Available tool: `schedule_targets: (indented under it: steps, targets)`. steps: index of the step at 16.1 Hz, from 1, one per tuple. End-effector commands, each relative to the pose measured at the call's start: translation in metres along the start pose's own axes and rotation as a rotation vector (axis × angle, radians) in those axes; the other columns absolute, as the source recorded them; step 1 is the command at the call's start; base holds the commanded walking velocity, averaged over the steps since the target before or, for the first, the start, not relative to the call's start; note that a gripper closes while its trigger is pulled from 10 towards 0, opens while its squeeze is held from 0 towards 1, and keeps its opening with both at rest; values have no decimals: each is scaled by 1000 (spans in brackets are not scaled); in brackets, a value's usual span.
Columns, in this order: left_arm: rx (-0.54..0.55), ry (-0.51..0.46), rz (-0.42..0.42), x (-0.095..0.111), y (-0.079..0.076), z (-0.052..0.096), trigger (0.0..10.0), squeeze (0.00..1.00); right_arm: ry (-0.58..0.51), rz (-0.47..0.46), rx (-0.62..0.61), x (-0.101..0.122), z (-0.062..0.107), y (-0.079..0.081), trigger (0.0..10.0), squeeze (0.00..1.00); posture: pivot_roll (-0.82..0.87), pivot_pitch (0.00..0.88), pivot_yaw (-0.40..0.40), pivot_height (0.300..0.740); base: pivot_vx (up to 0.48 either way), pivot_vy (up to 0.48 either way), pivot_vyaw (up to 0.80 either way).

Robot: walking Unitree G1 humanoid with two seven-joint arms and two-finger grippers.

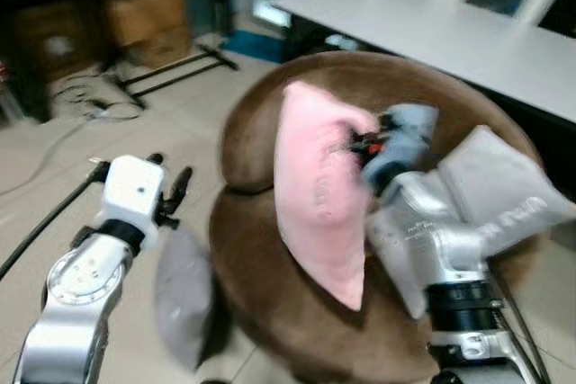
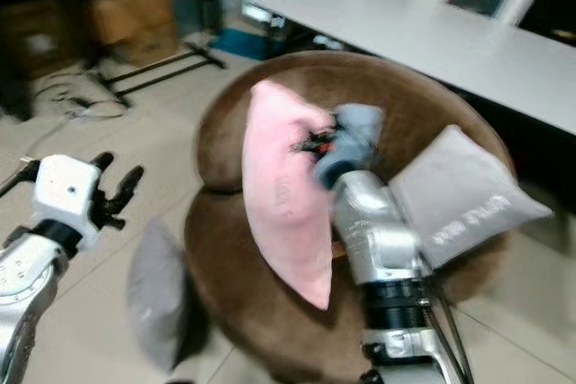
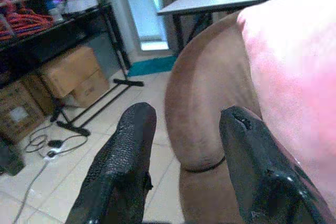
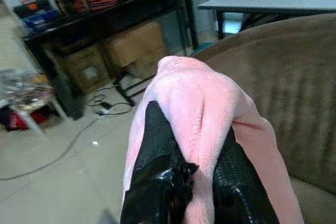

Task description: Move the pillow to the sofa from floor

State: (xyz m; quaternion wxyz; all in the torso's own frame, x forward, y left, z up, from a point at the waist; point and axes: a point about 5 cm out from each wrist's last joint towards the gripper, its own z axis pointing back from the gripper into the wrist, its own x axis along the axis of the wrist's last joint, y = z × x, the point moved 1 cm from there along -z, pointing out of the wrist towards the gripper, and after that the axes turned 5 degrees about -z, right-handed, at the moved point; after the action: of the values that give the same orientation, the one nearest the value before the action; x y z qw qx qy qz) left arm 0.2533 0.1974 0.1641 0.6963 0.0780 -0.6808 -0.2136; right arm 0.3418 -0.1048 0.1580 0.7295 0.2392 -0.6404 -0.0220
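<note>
Pinching a fold of the pink pillow [image 4: 210, 114], the right gripper [image 4: 191, 177] has its two black fingers [image 4: 157, 150] pressed into the fabric from both sides; the pillow hangs lengthwise from that grip, above the seat of the round brown sofa [image 1: 270, 303], lower corner close to the cushion; contact with the seat cannot be confirmed. The left gripper [image 3: 184, 156] is held out beside the sofa's edge, fingers [image 3: 126, 161] spread and empty. A grey pillow [image 1: 504, 191] rests against the sofa back; another grey pillow [image 1: 184, 299] lies on the floor [image 1: 54, 222] just beside the base. Step in hand: placement. Next move calls for lowering the pillow onto the seat, then releasing.
</note>
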Motion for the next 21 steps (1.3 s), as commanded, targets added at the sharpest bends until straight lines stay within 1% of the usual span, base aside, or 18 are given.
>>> schedule_targets:
  steps: [1,7,10,11,13,16,18,19,20,21]
  targets:
    - [-31,-23,1,6,-7,-1,10000,0,-70,27,-45,19,4,-14,10000,0,129,0,-55,740,262,0,0]
    - [-40,-22,6,6,-8,-1,10000,0,-62,10,-50,18,5,-16,10000,0,130,0,-54,740,266,0,-70]
    - [-41,-21,-1,6,-8,-1,10000,0,-68,5,-38,18,5,-14,10000,0,130,0,-53,740,264,0,-775]
    - [-42,-17,-11,5,-8,-1,10000,0,-62,20,-25,18,5,-12,10000,0,131,0,-52,740,0,0,0]
    - [-78,9,-34,0,-12,1,10000,0,-45,40,18,17,1,-3,10000,0,131,0,-52,740,0,0,0]
    - [-166,47,-46,-7,-16,10,10000,0,-5,30,45,10,-4,6,10000,0,141,0,-54,740,0,0,0]
    - [-245,79,-72,-11,-18,18,10000,0,19,30,101,4,-11,23,10000,0,151,0,-51,740,0,0,0]
    - [-264,86,-78,-13,-18,19,10000,0,23,16,120,3,-16,32,10000,0,151,0,-51,740,0,0,0]
    - [-279,84,-78,-12,-18,21,10000,0,24,3,130,3,-18,36,10000,0,159,0,-46,740,0,0,0]
    - [-319,82,-79,-11,-18,24,10000,0,23,-33,141,3,-26,47,10000,0,159,0,-40,740,0,0,0]
